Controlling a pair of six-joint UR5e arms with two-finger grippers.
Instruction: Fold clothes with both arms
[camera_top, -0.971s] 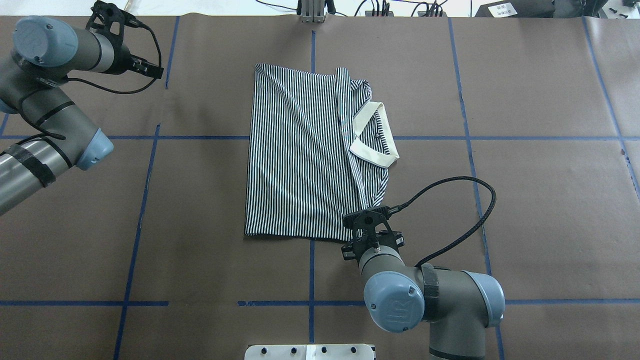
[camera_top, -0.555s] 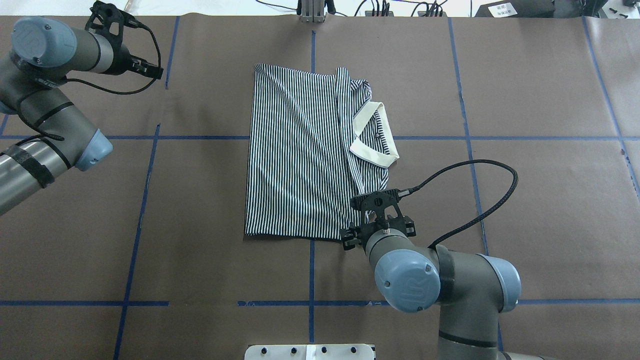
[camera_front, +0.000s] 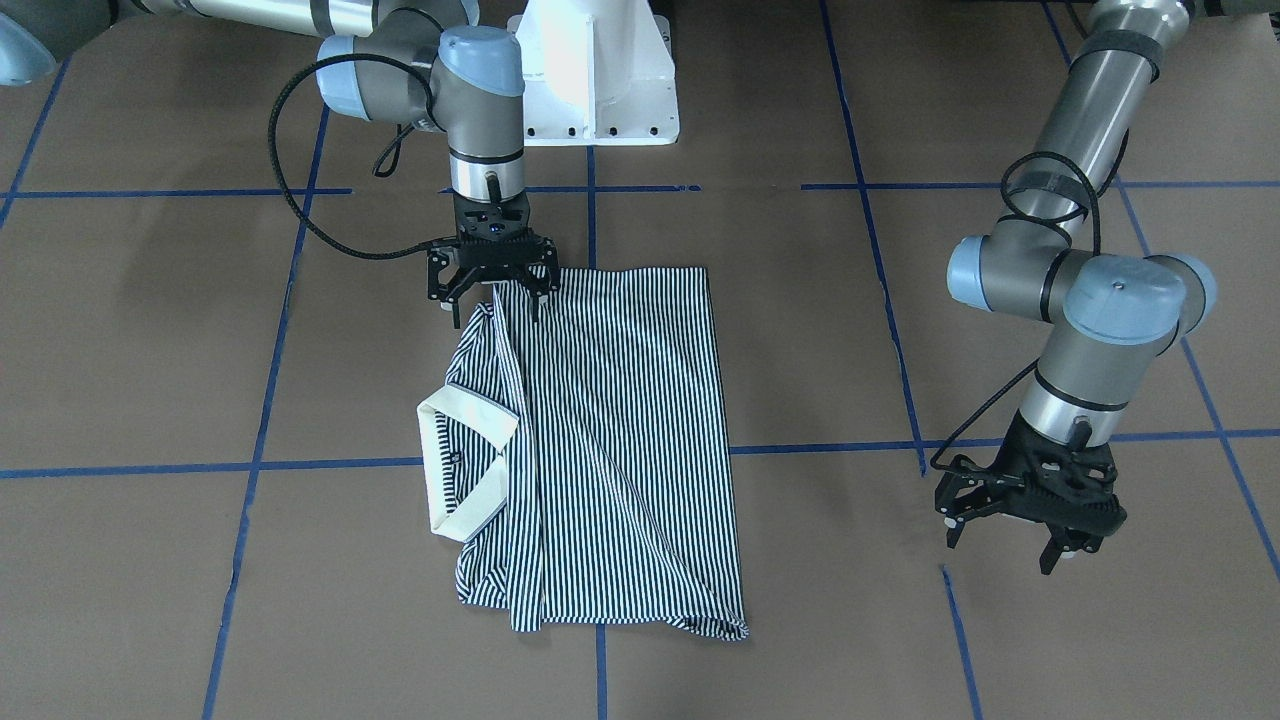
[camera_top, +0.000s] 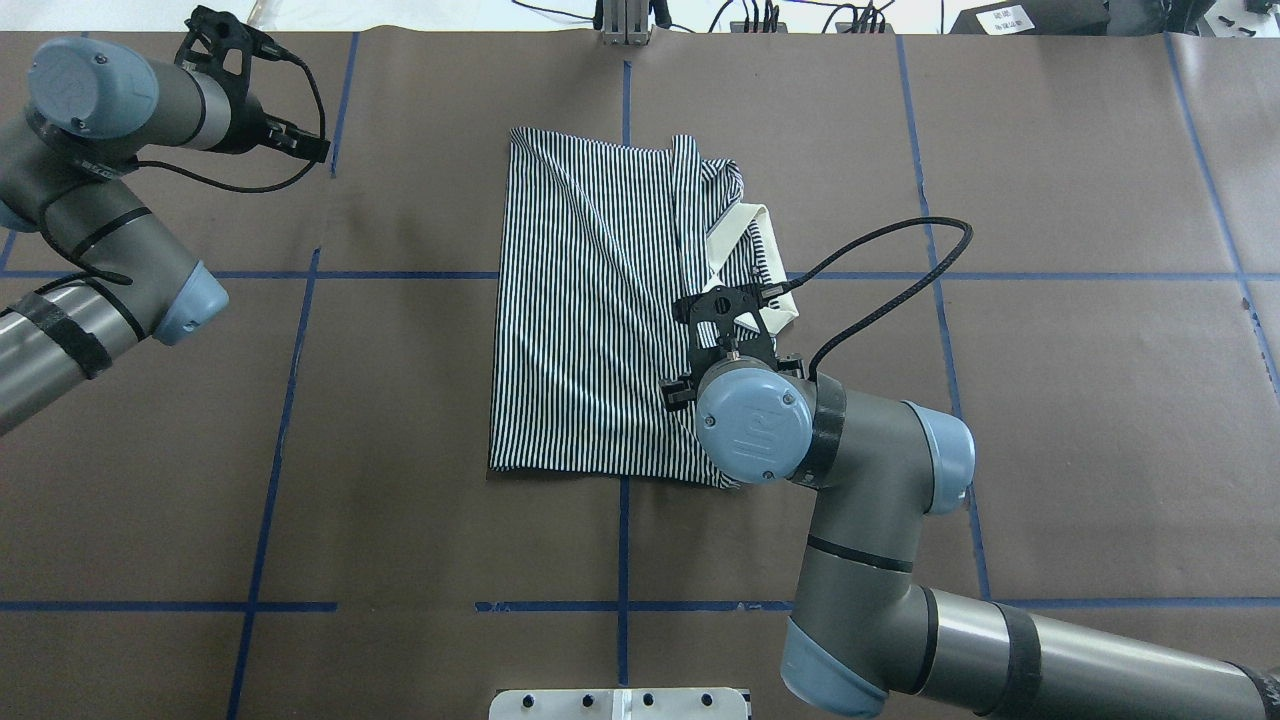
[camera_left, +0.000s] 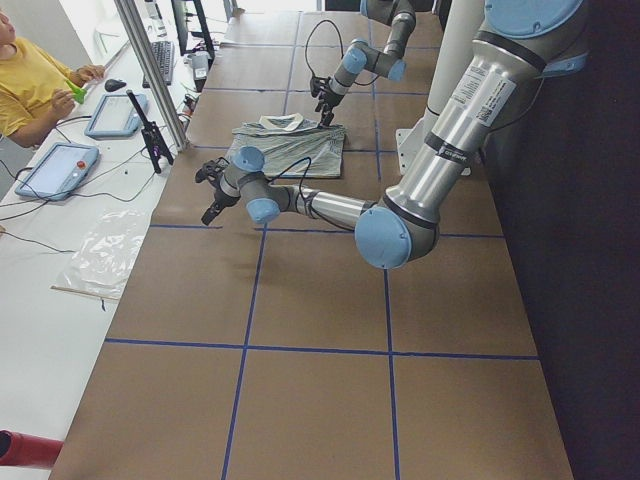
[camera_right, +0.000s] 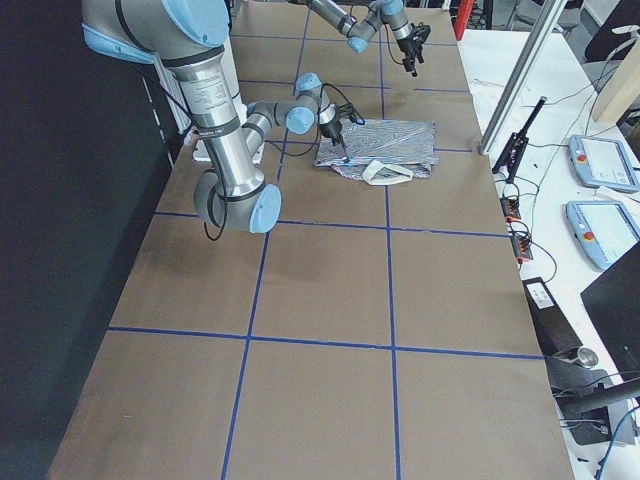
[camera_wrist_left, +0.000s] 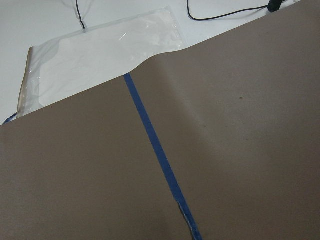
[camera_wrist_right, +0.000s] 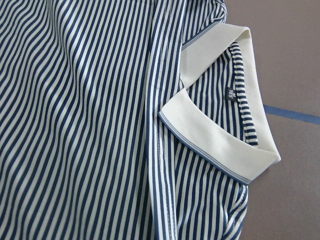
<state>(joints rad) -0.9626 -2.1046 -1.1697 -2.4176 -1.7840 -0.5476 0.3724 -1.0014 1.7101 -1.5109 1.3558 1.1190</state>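
Polo shirt (camera_top: 590, 300) | right gripper (camera_front: 492, 300) — splayed (over its corner) | left gripper (camera_front: 1000, 552) — splayed

The shirt (camera_top: 590, 330) has thin dark blue and white stripes. Its collar (camera_front: 437, 470) is plain cream with a thin blue line by the edge. The table (camera_top: 1080, 420) is brown with blue tape lines (camera_top: 1100, 276). The left arm (camera_top: 120, 235) and right arm (camera_top: 870, 520) are grey with light blue caps. The left gripper (camera_front: 1005, 550) and right gripper (camera_front: 495, 305) are black.
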